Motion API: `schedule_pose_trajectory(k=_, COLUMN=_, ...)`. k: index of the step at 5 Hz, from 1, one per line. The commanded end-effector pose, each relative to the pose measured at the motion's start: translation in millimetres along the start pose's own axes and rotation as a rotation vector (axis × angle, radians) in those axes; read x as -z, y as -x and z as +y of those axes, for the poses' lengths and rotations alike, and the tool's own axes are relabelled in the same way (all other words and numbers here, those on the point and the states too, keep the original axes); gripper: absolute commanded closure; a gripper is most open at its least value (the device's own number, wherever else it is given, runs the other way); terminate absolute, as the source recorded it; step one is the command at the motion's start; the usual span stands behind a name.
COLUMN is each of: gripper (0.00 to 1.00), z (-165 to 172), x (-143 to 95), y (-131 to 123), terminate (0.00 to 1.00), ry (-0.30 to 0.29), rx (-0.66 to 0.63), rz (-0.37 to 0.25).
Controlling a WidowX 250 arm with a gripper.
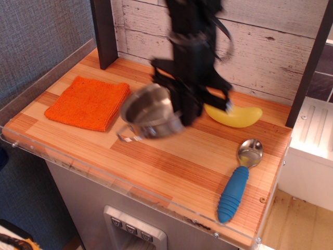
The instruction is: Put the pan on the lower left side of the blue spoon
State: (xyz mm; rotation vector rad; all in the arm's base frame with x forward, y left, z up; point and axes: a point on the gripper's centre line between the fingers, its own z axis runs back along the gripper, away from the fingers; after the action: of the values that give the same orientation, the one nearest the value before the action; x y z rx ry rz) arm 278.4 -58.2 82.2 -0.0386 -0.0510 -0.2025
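The pan [150, 112], a small shiny steel pot with wire loop handles, hangs tilted in the air over the middle of the wooden counter, blurred by motion. My gripper [183, 110] is shut on the pan's right rim and holds it above the wood. The blue spoon [239, 182] lies at the front right of the counter, metal bowl toward the back, ribbed blue handle toward the front edge. The pan is to the upper left of the spoon, well apart from it.
An orange cloth [88, 102] lies flat at the left of the counter [171, 161]. A yellow banana [235, 115] lies at the back right, partly behind my arm. A dark post [104, 34] stands at the back left. A plank wall [270, 47] runs behind.
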Motion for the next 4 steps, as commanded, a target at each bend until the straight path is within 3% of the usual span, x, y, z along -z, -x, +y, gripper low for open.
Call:
schedule_pose_trajectory(k=1, gripper=1.0, z=-24.5, x=18.7, y=4.2, terminate=0.0, ry=0.013, rx=0.064, rz=0.031)
schedule_pose_trajectory(k=3, gripper=1.0, z=-33.8, x=31.8, y=30.1, terminate=0.0, ry=0.026, rx=0.06, rz=0.092)
schedule_pose_trajectory(k=4, gripper=1.0, z=-42.6, x=30.8, y=34.0, terminate=0.0, ry=0.016, rx=0.088, rz=0.094)
